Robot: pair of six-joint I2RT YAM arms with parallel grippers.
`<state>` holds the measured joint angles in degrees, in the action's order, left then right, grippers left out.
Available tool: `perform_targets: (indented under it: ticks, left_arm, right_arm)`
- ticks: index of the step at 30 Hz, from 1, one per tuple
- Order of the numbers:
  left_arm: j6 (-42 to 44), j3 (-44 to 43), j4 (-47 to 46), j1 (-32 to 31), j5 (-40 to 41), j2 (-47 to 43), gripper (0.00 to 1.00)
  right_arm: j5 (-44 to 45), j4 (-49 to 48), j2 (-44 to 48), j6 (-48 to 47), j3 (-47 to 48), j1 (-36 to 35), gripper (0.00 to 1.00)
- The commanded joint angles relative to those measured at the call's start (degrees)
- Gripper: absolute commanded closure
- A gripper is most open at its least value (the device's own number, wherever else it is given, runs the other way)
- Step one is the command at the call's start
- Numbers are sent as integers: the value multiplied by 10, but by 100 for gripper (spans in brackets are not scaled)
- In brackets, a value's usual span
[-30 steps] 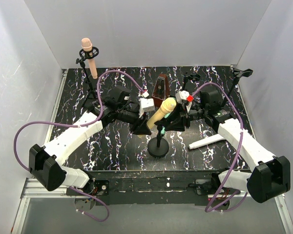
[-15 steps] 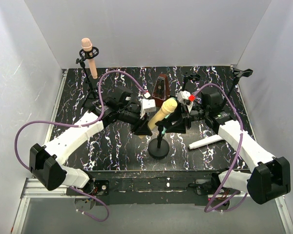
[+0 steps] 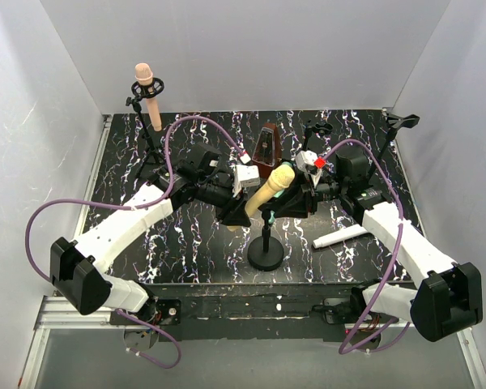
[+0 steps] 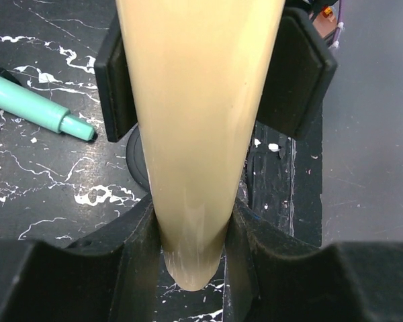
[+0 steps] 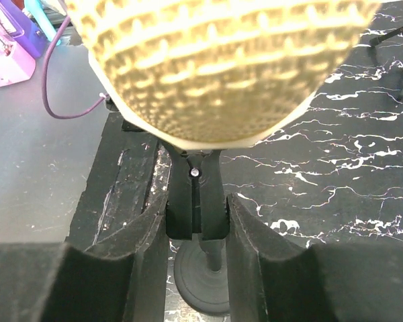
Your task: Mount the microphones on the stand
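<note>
A pale yellow microphone [image 3: 271, 188] slants across the centre of the frame, head to the upper right and handle to the lower left. The left hand [image 3: 236, 212] has the handle's lower end between its fingers. The right hand [image 3: 294, 204] sits just right of it, at the top of a round-based stand [image 3: 266, 254] on the black marbled bench [image 3: 186, 243]. Behind them stands a brown metronome [image 3: 266, 146]. At upper left, a peach-pink microphone [image 3: 148, 97] is upright in a tall stand [image 3: 135, 102]. A white microphone [image 3: 341, 237] lies flat, right of centre.

Far left: clipped microphone [image 3: 150, 99]; metronome [image 3: 267, 144] behind tilted microphone [image 3: 272, 187]; stand [image 3: 266, 253] below it; lying microphone [image 3: 342, 237] right.
</note>
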<state>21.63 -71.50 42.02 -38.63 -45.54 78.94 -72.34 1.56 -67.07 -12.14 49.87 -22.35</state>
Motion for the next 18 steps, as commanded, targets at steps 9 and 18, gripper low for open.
perform_targets:
  ticks: [9, 18]
  left_arm:
    - [10, -43, 34, -14, 30, 13, 100]
    - [-28, -33, 4, -13, 55, -15, 93]
  right_arm:
    - [-42, -33, 17, 34, -1, -2, 49]
    - [-45, 67, 36, -37, 11, 25, 16]
